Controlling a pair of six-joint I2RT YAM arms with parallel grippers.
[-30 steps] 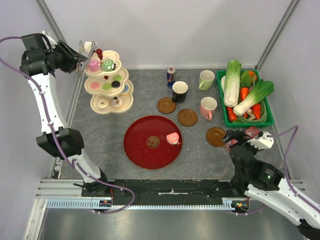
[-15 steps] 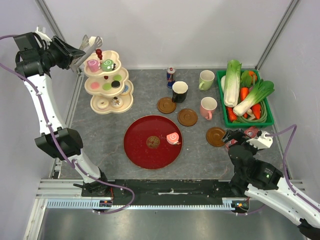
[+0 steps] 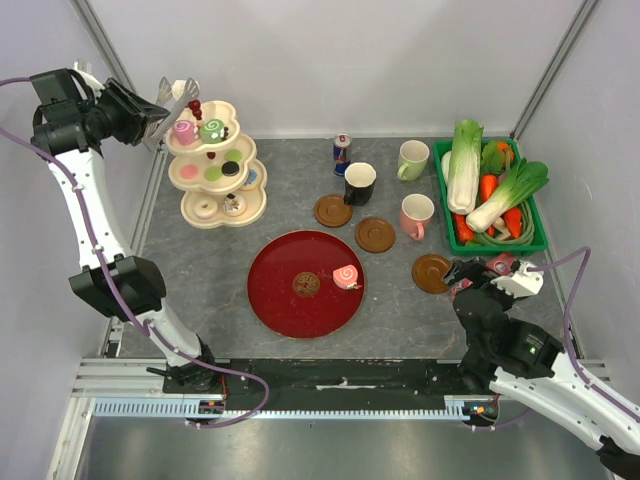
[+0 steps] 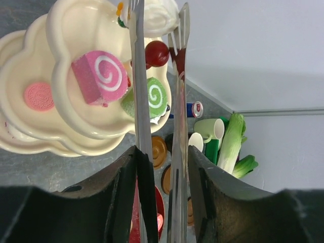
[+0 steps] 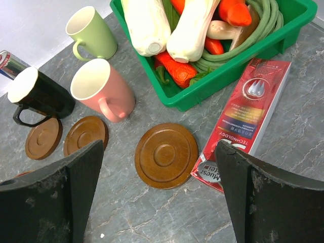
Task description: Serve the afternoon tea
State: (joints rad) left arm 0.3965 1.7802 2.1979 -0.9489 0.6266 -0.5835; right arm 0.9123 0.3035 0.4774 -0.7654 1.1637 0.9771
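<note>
My left gripper [image 3: 150,117] [image 4: 162,167] is shut on metal tongs [image 3: 178,94] [image 4: 137,86]. The tongs' tips hold a white roll over the top tier of the cream tiered stand [image 3: 250,150] [image 4: 61,30], by a pink swirl roll [image 3: 186,130] [image 4: 99,75] and a green swirl roll [image 3: 214,129] [image 4: 152,98]. A second pink roll [image 3: 346,277] and a brown pastry [image 3: 306,285] lie on the red plate [image 3: 285,310]. The black mug [image 3: 359,183] [image 5: 38,96], pink mug [image 3: 416,214] [image 5: 101,90] and green mug [image 3: 412,160] [image 5: 91,33] stand on the table. My right gripper [image 3: 480,275] [image 5: 158,172] is open over a wooden coaster [image 3: 432,272] [image 5: 165,154].
Two more coasters [image 3: 333,210] [image 3: 375,235] lie beside the black and pink mugs. A green crate [image 3: 540,240] [image 5: 238,66] of vegetables sits at the right. A red box [image 3: 503,265] [image 5: 248,116] lies next to my right gripper. A drink can [image 3: 342,153] stands behind the black mug.
My left arm has barely moved and the tongs are still over the stand's top tier. The right arm has barely moved.
</note>
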